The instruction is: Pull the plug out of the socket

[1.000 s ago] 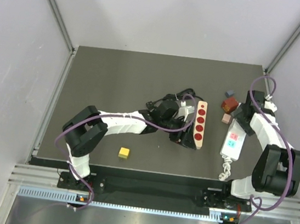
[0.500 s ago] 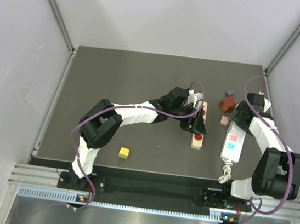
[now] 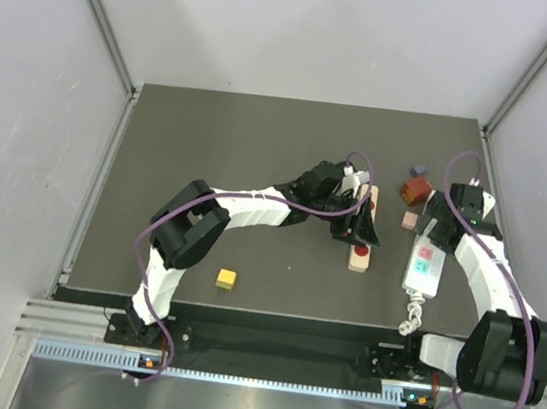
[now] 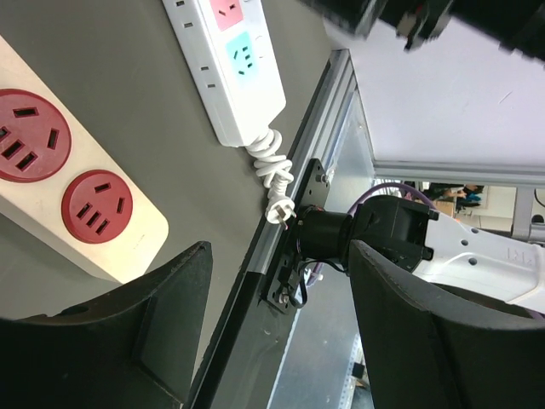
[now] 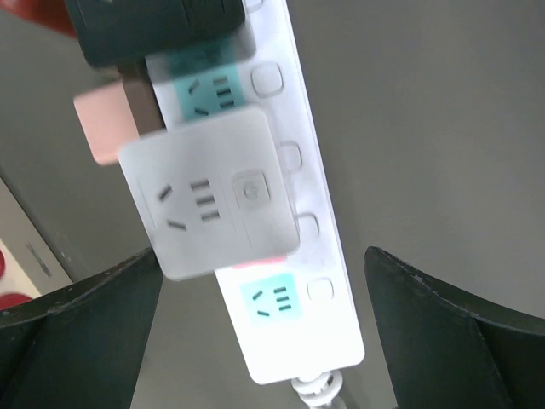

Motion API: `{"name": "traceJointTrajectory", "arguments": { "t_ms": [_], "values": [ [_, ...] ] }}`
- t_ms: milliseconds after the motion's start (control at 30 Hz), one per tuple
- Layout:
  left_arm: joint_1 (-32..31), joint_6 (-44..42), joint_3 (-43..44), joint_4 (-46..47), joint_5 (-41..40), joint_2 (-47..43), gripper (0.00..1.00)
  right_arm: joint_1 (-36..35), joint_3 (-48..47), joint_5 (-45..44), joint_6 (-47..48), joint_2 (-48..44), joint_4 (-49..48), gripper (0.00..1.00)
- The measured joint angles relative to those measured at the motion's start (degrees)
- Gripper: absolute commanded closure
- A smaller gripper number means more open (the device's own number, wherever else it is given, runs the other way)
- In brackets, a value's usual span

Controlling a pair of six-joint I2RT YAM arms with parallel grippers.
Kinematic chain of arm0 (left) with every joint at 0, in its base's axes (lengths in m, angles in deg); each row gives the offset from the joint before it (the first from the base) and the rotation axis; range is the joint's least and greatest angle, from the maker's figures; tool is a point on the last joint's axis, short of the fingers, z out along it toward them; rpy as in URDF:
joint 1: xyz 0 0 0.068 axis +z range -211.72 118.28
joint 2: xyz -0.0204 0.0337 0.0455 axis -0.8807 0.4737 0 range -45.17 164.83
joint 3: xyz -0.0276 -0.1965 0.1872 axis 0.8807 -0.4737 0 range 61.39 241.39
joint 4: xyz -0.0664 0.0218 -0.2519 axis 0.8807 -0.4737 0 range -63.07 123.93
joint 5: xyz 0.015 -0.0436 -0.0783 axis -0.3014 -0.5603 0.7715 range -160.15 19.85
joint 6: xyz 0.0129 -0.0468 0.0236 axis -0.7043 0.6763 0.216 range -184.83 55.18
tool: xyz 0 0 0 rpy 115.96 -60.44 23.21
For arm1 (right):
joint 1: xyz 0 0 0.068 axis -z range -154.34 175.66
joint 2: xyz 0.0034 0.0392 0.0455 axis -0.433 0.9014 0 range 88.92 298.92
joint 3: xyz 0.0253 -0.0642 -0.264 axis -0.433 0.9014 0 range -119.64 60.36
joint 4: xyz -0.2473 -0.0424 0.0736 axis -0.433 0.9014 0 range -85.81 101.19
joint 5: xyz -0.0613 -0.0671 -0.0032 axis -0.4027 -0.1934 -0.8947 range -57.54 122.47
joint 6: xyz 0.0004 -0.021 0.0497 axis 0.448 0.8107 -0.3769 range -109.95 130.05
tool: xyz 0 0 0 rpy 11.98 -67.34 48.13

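Note:
A white power strip lies at the right, with pink and teal sockets. In the right wrist view a white square adapter sits plugged into it, and a black plug sits on it at the top edge. My right gripper is open and hovers over the strip; in the top view it covers the strip's far end. My left gripper is open and empty over a cream strip with red sockets. The wrist view shows the table's front edge beyond the left gripper.
A pink block touches the white strip's left side. A red-brown block and a small dark block lie beyond it. A yellow cube lies front centre. The white strip's coiled cord ends at the table's front edge.
My left arm has swung right and now lies over the cream strip. My right gripper has moved nearer along the white strip.

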Motion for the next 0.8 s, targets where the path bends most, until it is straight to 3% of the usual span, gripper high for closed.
{"name": "traceJointTrajectory", "arguments": {
  "t_ms": [333, 500, 800],
  "values": [
    [0.0, 0.5, 0.0, 0.9, 0.7, 0.0, 0.30, -2.0, 2.4, -0.2, -1.1, -0.4, 3.2, 0.00],
    [0.0, 0.5, 0.0, 0.9, 0.9, 0.0, 0.30, -2.4, 2.8, 0.0, -1.9, 4.9, 3.4, 0.07],
    [0.0, 2.0, 0.0, 2.6, 1.5, 0.0, 0.30, -2.8, 3.9, -1.1, -3.1, 6.1, 4.0, 0.13]
  ]
}}
